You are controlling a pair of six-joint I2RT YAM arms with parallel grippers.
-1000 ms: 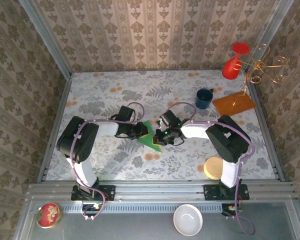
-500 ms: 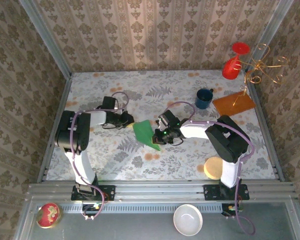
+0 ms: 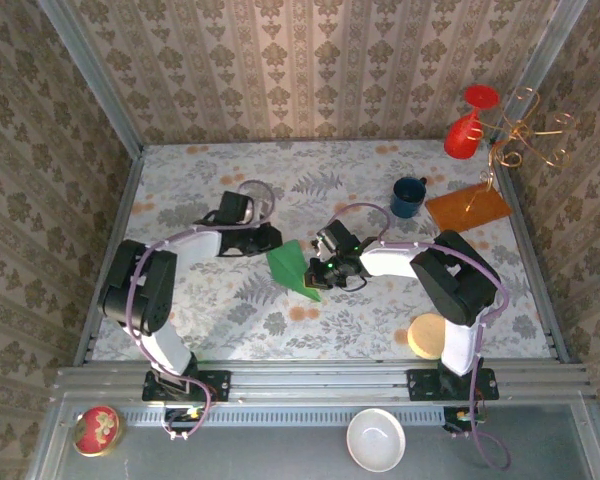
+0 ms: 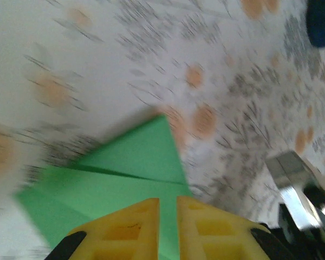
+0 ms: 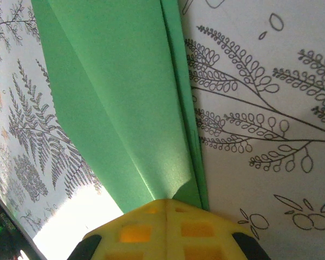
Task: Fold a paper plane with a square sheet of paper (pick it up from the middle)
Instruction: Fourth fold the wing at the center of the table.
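Folding the paper: right gripper clamps its right end; left gripper, jaws nearly together, hold unclear, should align edges squarely.

Two robot arms reach inward from the near edge of the table and meet near its middle. The left arm bows toward the left edge, then angles right, and the right arm stretches left. The left gripper holds its yellow fingers almost together, with a thin slit between them, while the right gripper is clamped on the folded green paper.
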